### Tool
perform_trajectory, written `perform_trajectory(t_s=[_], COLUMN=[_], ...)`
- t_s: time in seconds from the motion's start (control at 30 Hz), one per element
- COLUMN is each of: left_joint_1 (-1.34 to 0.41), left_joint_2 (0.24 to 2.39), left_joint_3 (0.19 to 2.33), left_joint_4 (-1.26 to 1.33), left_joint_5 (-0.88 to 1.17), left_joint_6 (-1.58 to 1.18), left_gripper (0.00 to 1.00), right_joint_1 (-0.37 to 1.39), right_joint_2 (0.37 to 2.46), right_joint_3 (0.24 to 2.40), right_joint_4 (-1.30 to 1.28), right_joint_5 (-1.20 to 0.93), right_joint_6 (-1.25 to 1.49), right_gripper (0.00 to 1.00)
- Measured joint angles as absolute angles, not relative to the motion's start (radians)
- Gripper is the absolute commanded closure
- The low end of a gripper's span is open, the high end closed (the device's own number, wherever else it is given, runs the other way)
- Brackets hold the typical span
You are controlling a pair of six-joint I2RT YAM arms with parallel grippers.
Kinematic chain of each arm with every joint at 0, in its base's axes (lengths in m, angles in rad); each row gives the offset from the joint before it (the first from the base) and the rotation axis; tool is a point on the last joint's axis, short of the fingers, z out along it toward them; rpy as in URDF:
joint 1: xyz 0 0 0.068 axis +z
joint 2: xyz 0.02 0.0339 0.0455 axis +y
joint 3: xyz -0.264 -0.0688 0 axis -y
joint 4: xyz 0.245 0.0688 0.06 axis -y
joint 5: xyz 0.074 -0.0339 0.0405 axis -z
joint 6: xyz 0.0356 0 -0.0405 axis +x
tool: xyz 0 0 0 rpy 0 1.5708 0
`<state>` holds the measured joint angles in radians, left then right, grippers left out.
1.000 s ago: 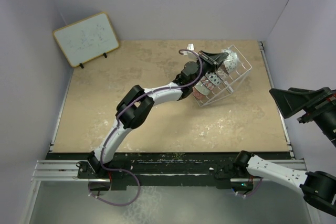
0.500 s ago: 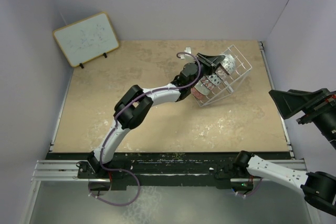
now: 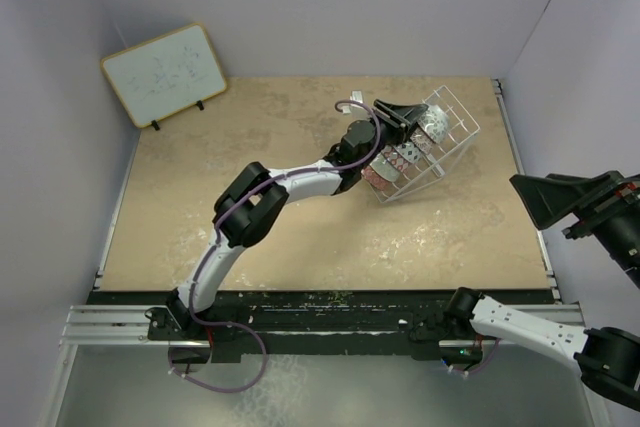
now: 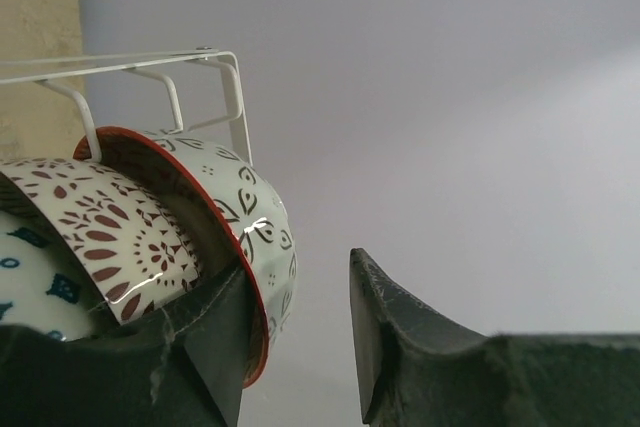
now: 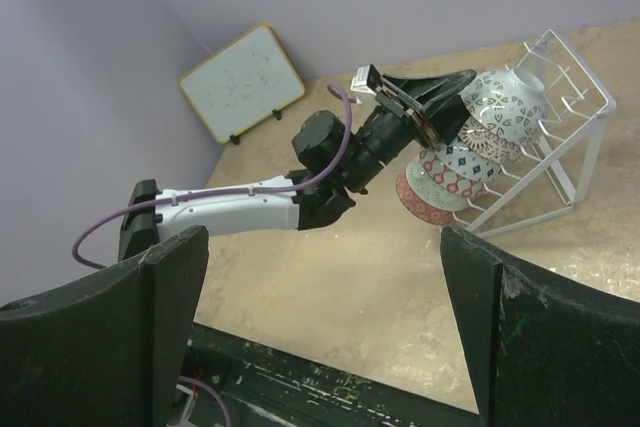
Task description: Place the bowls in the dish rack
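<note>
Left gripper (image 4: 298,259): backed off a touch to the left since a second ago, going by the overhead view. It's open, and my wrist cam shows the gap between the fingers plainly.
Left finger (image 4: 205,342): tucked right against the red-rimmed bowl (image 4: 245,212), at its rim. The other finger stands apart from it, so nothing is being squeezed.
Red-rimmed bowl: white outside with dark leaf marks, sitting under the top wires of the rack (image 4: 150,62).
Neighbour bowls: a red-patterned bowl (image 4: 100,237) is nested against it and a blue-marked bowl (image 4: 30,292) is below that. All of them are in the rack.
Rack: white wire, at the far right of the table (image 3: 300,227). It's tilted, not lying flat. A row of bowls (image 5: 465,152) runs through it, and I can't get an exact count from here.
Right gripper (image 5: 320,232): wide open and holding nothing. It sits way off at the right edge, well apart from the rack.
Whiteboard (image 3: 165,72): propped in the far left corner, well apart from everything else.
</note>
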<state>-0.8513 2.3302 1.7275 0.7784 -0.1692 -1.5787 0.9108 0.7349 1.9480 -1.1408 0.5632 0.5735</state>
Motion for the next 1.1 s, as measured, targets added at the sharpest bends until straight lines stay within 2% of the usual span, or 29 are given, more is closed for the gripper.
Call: perform_trajectory(t_s=[0.1,0.17,0.23,0.27,0.3,0.33,0.83,1.1], left_joint_1=[-0.850,-0.846,-0.839,-0.834,-0.830,-0.825,-0.765,-0.688], left_joint_2=[2.305,2.283,2.262,2.252,2.243,2.233,2.017,1.719], left_joint_3=[1.692,1.665,1.642,1.636,1.633,1.629,1.369,1.278], left_joint_4=[0.775,0.768,0.762,0.759,0.752,0.745,0.639,0.367], left_joint_5=[-0.165,-0.162,-0.156,-0.151,-0.144,-0.140,-0.063,0.068], left_joint_6=[-1.579,-1.578,-1.580,-1.579,-1.577,-1.574,-1.497,-1.257], left_gripper=[0.46,0.38,0.26,0.18,0.05,0.00,0.01,0.01], right_joint_1=[0.913,0.916,0.916,0.917,0.918,0.918,0.923,0.923], right_joint_2=[0.731,0.731,0.731,0.731,0.731,0.731,0.731,0.735], right_joint_3=[1.940,1.937,1.929,1.924,1.919,1.915,1.901,1.883], right_joint_4=[-1.140,-1.140,-1.138,-1.138,-1.138,-1.138,-1.106,-1.092], right_joint_5=[0.564,0.565,0.566,0.566,0.566,0.566,0.564,0.557], right_joint_6=[0.574,0.574,0.575,0.576,0.577,0.577,0.577,0.577], right_gripper=[0.00,0.00,0.00,0.00,0.00,0.00,0.00,0.00])
